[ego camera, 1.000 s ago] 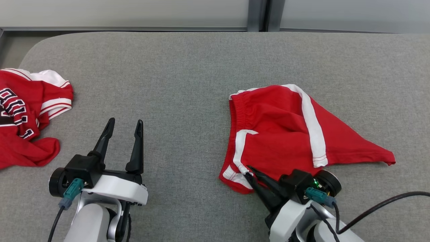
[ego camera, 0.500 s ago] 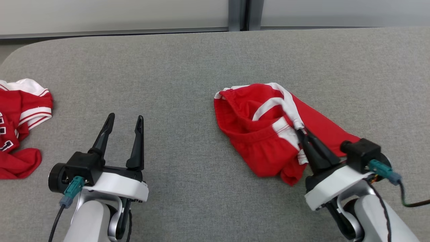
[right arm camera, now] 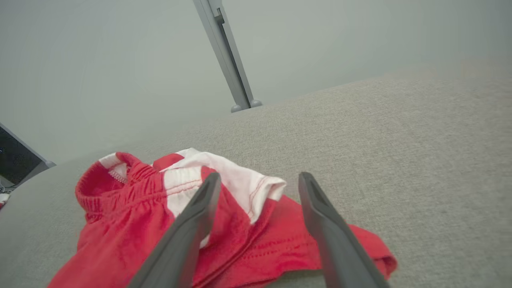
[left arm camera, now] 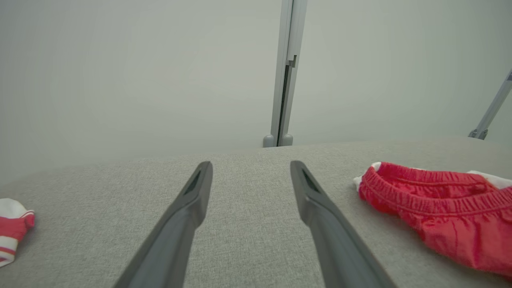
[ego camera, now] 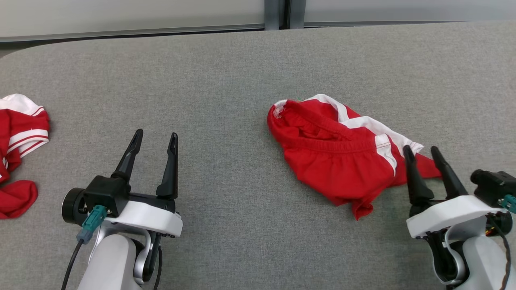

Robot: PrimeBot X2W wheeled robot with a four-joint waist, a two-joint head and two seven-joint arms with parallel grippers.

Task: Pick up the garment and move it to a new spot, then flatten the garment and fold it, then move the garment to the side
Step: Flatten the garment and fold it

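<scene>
Red shorts with white stripes (ego camera: 342, 159) lie crumpled on the grey table, right of centre, waistband toward the left. They also appear in the left wrist view (left arm camera: 440, 212) and the right wrist view (right arm camera: 208, 216). My right gripper (ego camera: 421, 150) stands open at the shorts' right end, its fingertips just over the white-trimmed hem, holding nothing. My left gripper (ego camera: 156, 135) is open over bare table, well left of the shorts.
A second red and white garment, a jersey (ego camera: 18, 149), lies at the table's left edge, and its tip shows in the left wrist view (left arm camera: 12, 230). The padded grey table (ego camera: 225, 80) ends at a pale wall with a grey post (ego camera: 276, 14).
The right gripper dragged a corner of the shorts up and rightward, folding them over, then opened and let go. The camera view shifted, sliding the jersey leftward. The left gripper moved a little.
</scene>
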